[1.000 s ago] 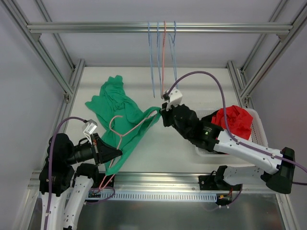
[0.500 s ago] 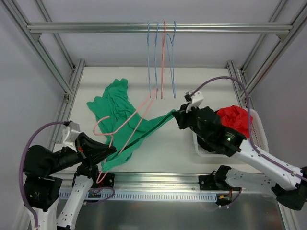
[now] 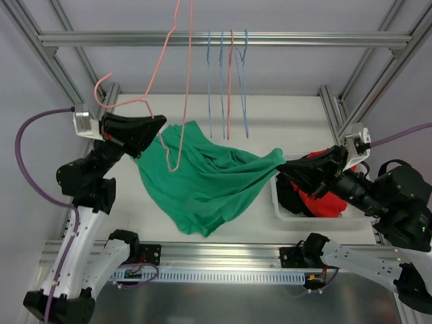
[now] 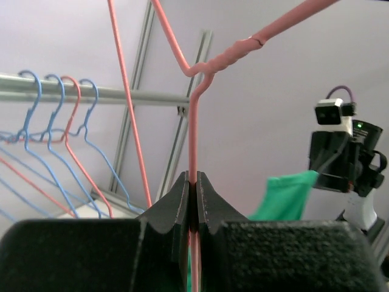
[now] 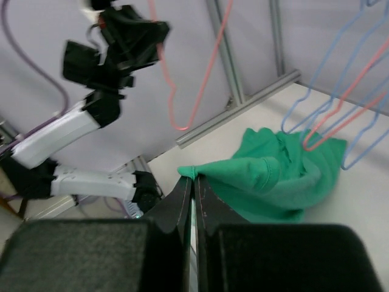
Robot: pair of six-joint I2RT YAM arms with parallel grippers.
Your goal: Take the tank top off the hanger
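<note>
Tank top (image 3: 209, 182), green and crumpled, sags over the table (image 3: 283, 115) between the two arms, one corner pinched at the tip of the right gripper (image 3: 280, 169), whose fingers are pressed together on the fabric just beside the white basket (image 3: 278, 214) holding a red cloth (image 3: 324, 199). The pink wire hanger (image 4: 194, 134) is held high on the far left, one shoulder wire clamped next to the neck between the closed fingers of the left gripper (image 4: 193, 179), with the hook out to the left and the long wires running up out of the overhead view. From above, the hanger's lower loop crosses the left part of the cloth, but the right wrist view shows that loop hanging in open air, apart from the garment, and no strap can be seen threaded on the wire. Behind, spare blue and pink hangers (image 3: 226, 81) dangle from the rail (image 3: 135, 39).

On this evidence the main job looks done, or all but done: garment and hanger appear separate, each in its own gripper. Whether a thin strap catches somewhere out of sight cannot be ruled out from these angles. What seems left is tidying up: widening the gap enough to confirm the cloth is free, letting the tank top go so that it rests on the table, and setting the hanger aside
</note>
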